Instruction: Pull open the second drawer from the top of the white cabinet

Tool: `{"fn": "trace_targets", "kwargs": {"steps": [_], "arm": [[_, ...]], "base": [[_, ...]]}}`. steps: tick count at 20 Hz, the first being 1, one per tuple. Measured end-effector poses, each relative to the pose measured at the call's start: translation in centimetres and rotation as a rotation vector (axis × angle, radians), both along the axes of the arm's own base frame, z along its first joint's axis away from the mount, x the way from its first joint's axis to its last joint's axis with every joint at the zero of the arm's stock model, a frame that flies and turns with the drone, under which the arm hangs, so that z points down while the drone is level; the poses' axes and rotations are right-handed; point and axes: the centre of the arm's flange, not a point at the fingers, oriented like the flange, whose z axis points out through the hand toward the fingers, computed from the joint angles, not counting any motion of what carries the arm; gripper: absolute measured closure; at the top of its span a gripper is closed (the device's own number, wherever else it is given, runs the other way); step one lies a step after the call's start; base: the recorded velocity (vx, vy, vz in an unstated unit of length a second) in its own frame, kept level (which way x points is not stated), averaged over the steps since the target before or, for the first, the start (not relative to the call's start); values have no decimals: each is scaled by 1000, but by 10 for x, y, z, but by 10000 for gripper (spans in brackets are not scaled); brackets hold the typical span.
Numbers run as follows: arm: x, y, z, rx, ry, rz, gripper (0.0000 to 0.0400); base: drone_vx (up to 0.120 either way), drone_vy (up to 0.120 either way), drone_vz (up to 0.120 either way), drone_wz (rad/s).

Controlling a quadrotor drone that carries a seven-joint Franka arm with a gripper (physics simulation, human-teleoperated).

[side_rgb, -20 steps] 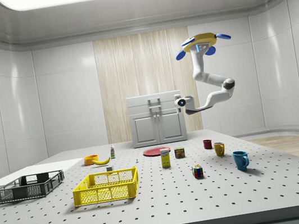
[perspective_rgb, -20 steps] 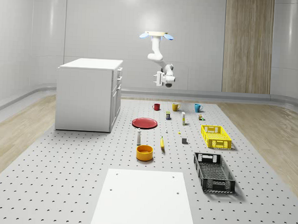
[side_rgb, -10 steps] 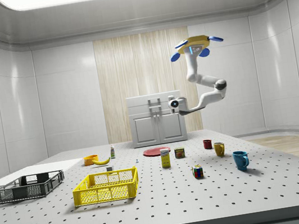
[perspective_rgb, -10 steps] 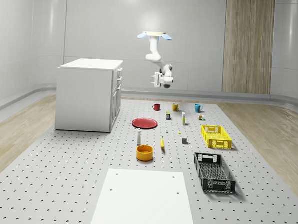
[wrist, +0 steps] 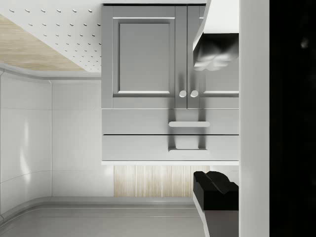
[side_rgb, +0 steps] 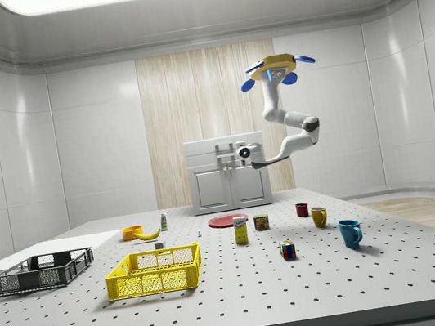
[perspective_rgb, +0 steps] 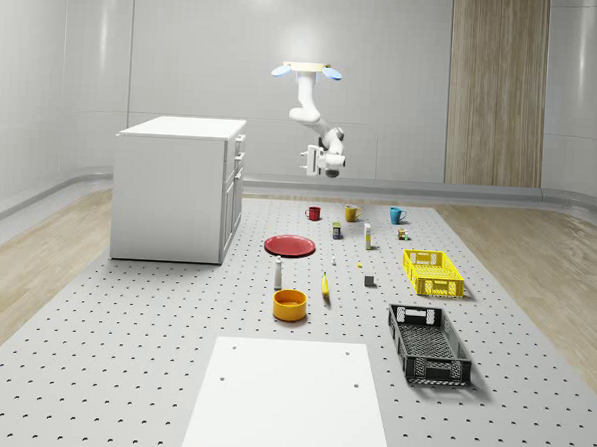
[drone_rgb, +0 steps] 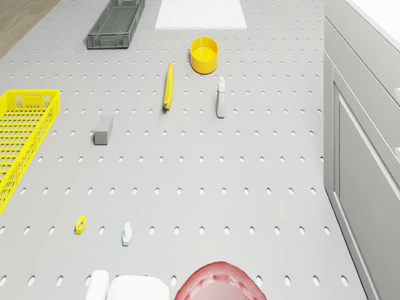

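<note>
Two fingers point(wrist: 216, 187) of the gripper point(wrist: 212, 118) stand apart, and between them, in the wrist view, the handle point(wrist: 189, 124) of the second drawer point(wrist: 143, 122) appears; this drawer is closed. The white cabinet point(perspective_rgb: 180, 189) stands on the perforated table point(perspective_rgb: 121, 354), at about 9 o'clock from the red plate point(perspective_rgb: 290, 245) in the whole-scene view. The drone point(perspective_rgb: 306, 71) hovers above the table, at about 1 to 2 o'clock from the cabinet, and the gripper point(perspective_rgb: 308, 160) is near the drawer fronts without touching them.

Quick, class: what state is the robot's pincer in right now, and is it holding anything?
Pincer: open and holding nothing, in the air short of the white cabinet, facing its drawer handles.
</note>
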Motion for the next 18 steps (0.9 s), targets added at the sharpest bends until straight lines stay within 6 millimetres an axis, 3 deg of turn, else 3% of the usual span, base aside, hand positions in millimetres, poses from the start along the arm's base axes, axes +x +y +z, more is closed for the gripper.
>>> {"fn": "trace_targets", "kwargs": {"steps": [5, 13, 18], "arm": [[0, 0, 0, 0, 0, 0, 100], [0, 27, 0, 0, 0, 0, 100], [0, 46, 0, 0, 0, 0, 100]], "base": [[120, 0, 0, 0], [5, 0, 0, 0], [0, -120, 0, 0]]}}
